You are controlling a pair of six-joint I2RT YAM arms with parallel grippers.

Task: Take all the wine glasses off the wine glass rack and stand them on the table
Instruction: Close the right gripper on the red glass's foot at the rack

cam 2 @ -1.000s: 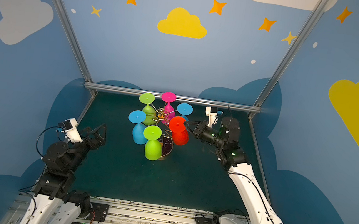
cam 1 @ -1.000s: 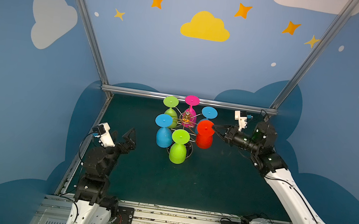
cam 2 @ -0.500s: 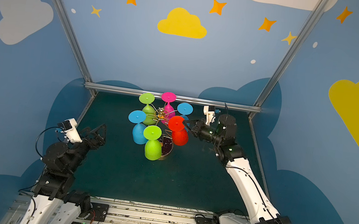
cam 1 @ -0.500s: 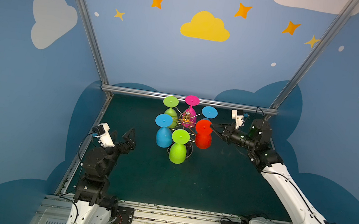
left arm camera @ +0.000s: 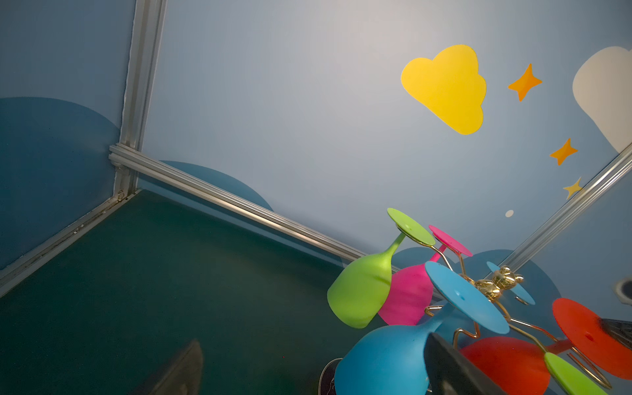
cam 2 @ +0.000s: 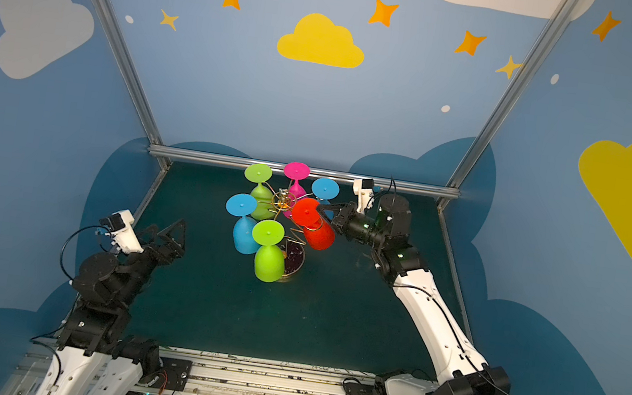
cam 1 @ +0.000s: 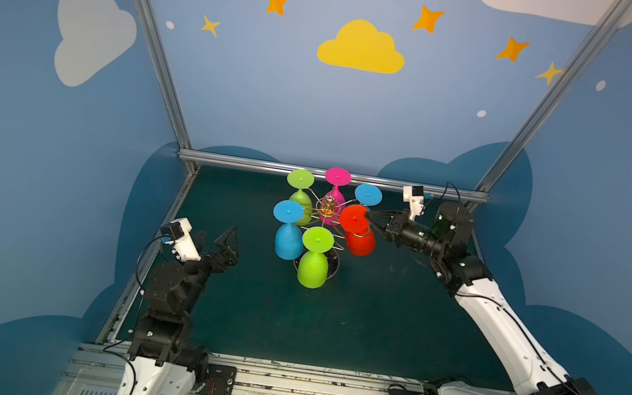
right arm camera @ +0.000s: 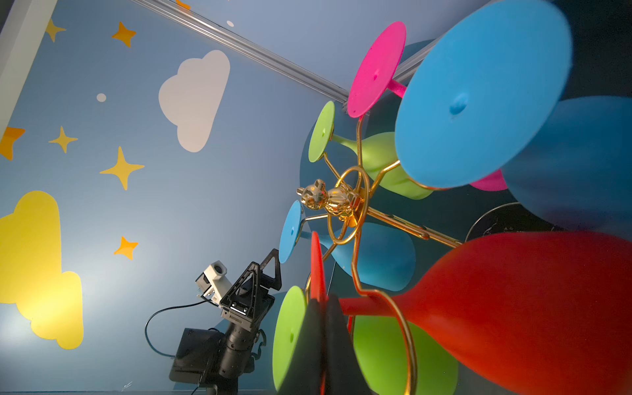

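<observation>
Wine glass (cam 1: 360,242) — foot in R tool (cam 1: 367,214)

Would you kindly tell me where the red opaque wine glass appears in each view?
Top view: red wine glass on the gold wire rack's right side.
Top view: red wine glass, same spot.
Left wrist: red wine glass beside the blue wine glass.
Right wrist: red wine glass nearest the lens.
Shared landmark: gold bear atop the rack.

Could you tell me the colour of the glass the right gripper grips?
Red: the glass shows best in the right wrist view.
</observation>
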